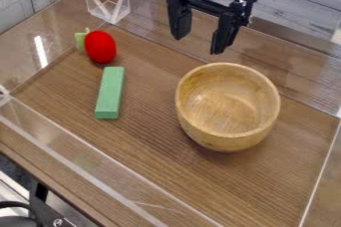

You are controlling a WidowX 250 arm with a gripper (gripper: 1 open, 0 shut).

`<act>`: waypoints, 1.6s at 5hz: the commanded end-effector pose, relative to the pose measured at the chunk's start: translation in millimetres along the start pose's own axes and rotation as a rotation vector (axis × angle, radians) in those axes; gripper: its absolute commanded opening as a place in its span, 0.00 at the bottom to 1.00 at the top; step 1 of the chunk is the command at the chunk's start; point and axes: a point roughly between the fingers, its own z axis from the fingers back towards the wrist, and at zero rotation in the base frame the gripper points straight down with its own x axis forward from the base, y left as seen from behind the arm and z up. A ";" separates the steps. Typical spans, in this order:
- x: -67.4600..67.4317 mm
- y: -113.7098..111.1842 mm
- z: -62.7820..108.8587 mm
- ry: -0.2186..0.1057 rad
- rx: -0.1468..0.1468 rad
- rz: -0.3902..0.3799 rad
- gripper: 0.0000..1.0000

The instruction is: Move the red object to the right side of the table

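The red object (pixel 99 45), a small round toy fruit with a green leafy stem, rests on the brown wood-grain table (pixel 147 136) at the left, near the far acrylic wall. My black gripper (pixel 200 32) hangs above the far middle of the table, pointing down, its two fingers spread open with nothing between them. It is well to the right of the red object and apart from it.
A flat green rectangular block (pixel 110 93) lies just in front of the red fruit. A wooden bowl (pixel 228 106) sits right of centre, below the gripper. Clear acrylic walls (pixel 80 166) border the table, with a folded clear piece (pixel 107 7) at the back left.
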 end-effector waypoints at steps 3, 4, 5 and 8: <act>14.4 49.9 1.1 -0.007 0.016 -0.132 1.00; 12.5 76.5 8.8 -0.013 0.021 -0.127 1.00; 12.4 112.7 11.7 -0.018 0.034 -0.114 1.00; 22.9 174.3 -39.4 0.017 0.043 -0.147 1.00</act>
